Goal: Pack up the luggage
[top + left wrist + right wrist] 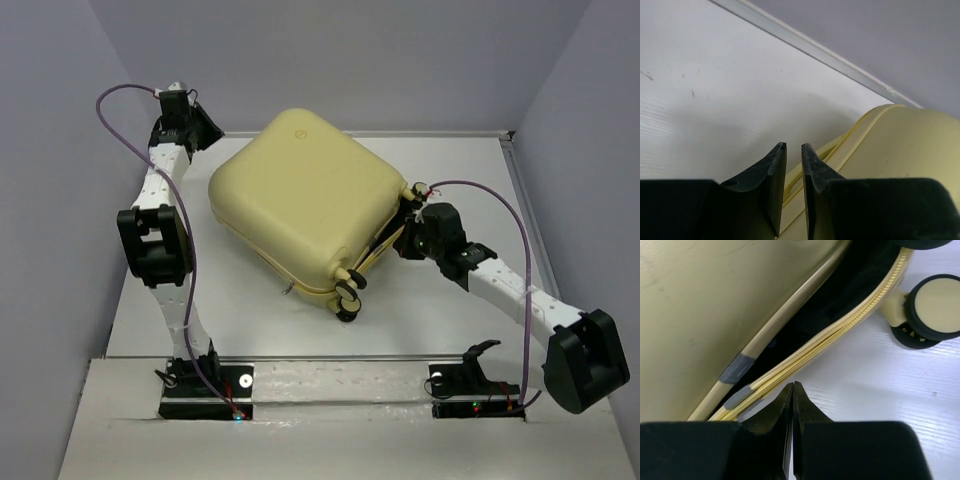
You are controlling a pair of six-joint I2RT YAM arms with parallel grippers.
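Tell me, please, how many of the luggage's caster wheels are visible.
4 wheels: two at the luggage's near corner, and two at its right corner by the right gripper. More may be hidden underneath.

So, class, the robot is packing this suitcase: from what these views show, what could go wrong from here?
1. The luggage gapes on its wheel side, black lining showing; pressing it closed might pinch lining in the zip band.
2. The right fingers are shut beside that band, apparently empty, so a pull there may achieve nothing.
3. The left fingers, slightly apart, grip nothing by the far-left corner; the luggage could slide on the table.
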